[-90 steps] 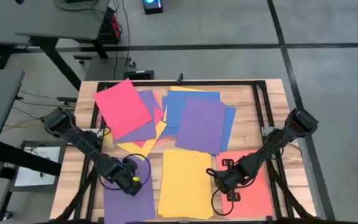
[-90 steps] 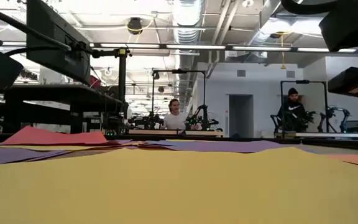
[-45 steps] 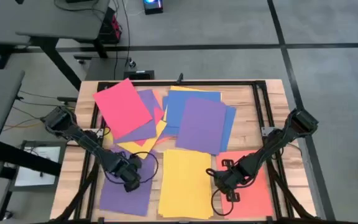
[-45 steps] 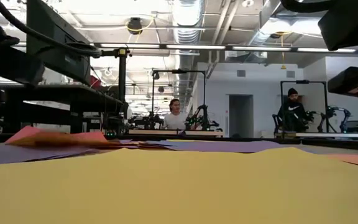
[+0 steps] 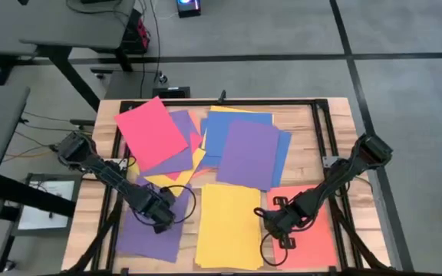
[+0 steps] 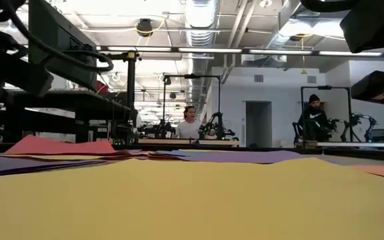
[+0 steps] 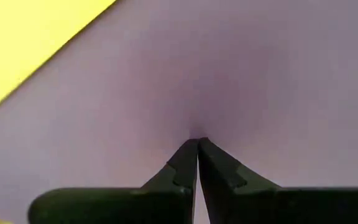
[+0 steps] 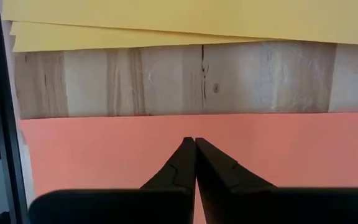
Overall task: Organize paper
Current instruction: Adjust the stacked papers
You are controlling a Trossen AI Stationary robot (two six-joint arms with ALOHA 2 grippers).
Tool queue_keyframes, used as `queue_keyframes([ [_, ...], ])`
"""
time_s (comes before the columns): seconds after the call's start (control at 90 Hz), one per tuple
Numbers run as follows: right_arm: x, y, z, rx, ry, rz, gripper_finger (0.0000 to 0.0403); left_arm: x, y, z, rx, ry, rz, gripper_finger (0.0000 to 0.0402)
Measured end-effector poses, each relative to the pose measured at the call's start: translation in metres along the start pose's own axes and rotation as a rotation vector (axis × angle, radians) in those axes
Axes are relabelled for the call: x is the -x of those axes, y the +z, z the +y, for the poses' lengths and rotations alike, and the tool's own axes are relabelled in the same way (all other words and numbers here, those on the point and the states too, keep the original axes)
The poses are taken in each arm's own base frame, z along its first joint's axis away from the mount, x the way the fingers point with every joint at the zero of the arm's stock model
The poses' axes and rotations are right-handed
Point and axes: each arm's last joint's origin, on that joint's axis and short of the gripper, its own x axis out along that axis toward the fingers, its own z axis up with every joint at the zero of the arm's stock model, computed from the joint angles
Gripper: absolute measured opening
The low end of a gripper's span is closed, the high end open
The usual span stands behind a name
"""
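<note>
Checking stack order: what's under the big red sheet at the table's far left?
In the high view the red sheet lies on a purple sheet, with yellow edges showing beneath that. Whatever lies directly under the red sheet's middle is covered, so the full layering cannot be told.

One camera hangs above the wooden table point(image 5: 305, 165), looking straight down on all of it and both arms. A second sits at tabletop height, very near a yellow sheet point(image 6: 192, 200), facing level across the table into the room behind. Each wrist camera looks forward past its own dark fingers, close to the surface: the left at a purple sheet point(image 7: 241, 74), the right at an orange sheet point(image 8: 166, 143). The overhead view shares all three sheets.
</note>
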Motion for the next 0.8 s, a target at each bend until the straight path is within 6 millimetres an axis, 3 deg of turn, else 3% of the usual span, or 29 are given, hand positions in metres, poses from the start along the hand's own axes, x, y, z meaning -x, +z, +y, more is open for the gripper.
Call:
queue_keyframes([
  [0.356,0.0,-0.001,0.0,0.002,-0.006,0.005,0.0,-0.003,0.0,-0.003,0.275,-0.061,-0.007,0.0],
  [0.8,0.0,-0.001,0.0,0.021,-0.008,0.008,0.0,-0.002,-0.019,-0.007,0.214,-0.03,0.051,0.0],
])
